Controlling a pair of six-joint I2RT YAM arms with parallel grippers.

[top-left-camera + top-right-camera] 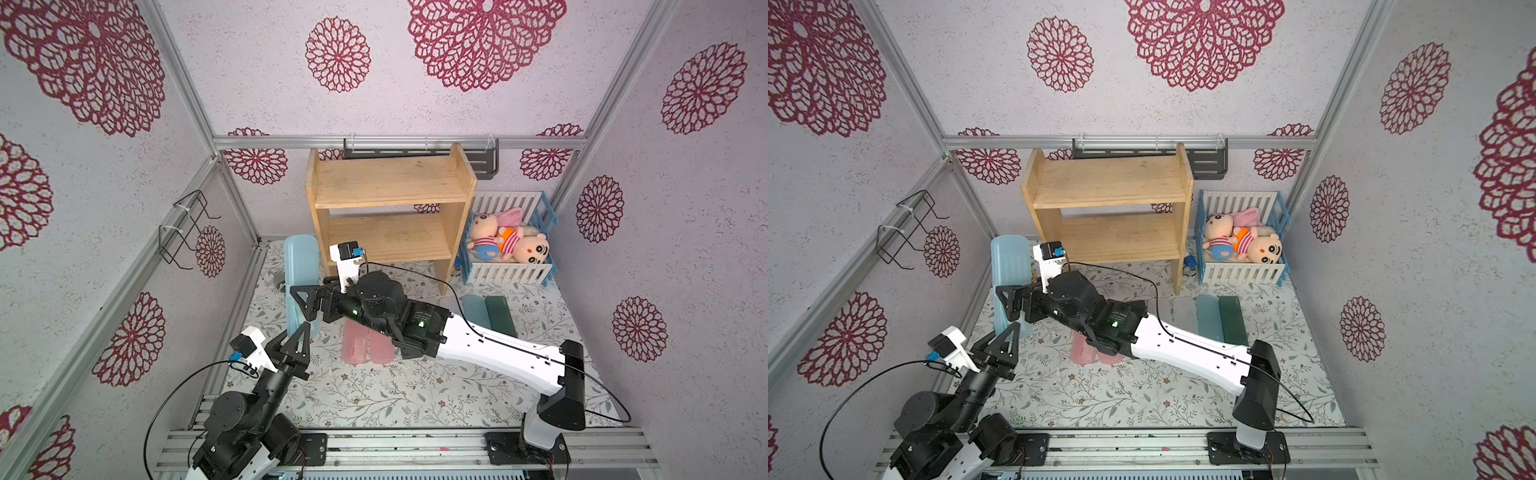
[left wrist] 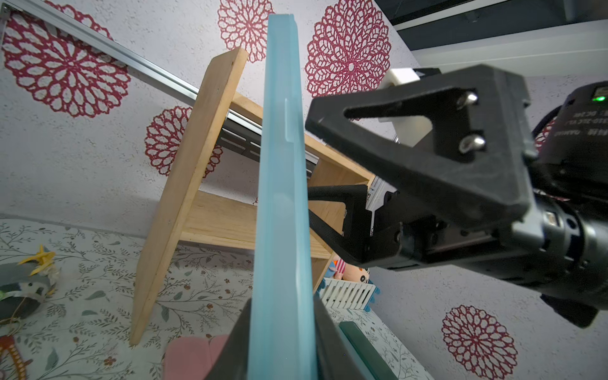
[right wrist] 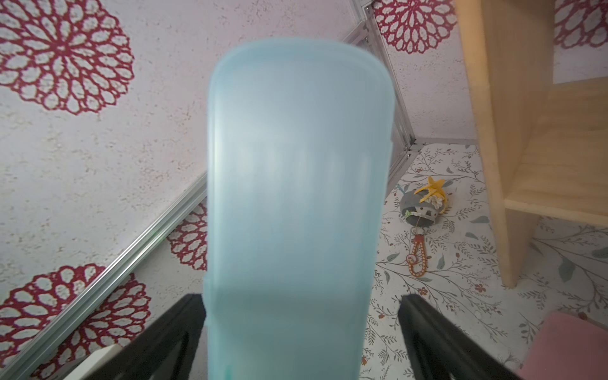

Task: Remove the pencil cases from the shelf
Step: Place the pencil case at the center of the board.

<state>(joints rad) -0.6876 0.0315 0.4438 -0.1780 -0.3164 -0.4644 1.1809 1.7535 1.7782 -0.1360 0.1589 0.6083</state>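
Blk/wht arms [image 1: 498,353], blk cables [image 1: 457,297]; right gripper [image 2: 309,159] blk, silver screws [image 2: 473,143].

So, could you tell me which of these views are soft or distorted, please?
Right wrist view: the light blue pencil case sits close to the lens and is soft, while the floral mat behind is crisp. Left wrist view: its near end blurs, the shelf is sharp. In both top views: even light, no glare, wide-angle splaying of the frame rails.

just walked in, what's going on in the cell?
The left gripper is shut on a light blue pencil case, holding it up beside the wooden shelf. The right gripper is open, jaws either side of that case. Both shelf tiers look empty; pink cases and a dark green case lie on the table.
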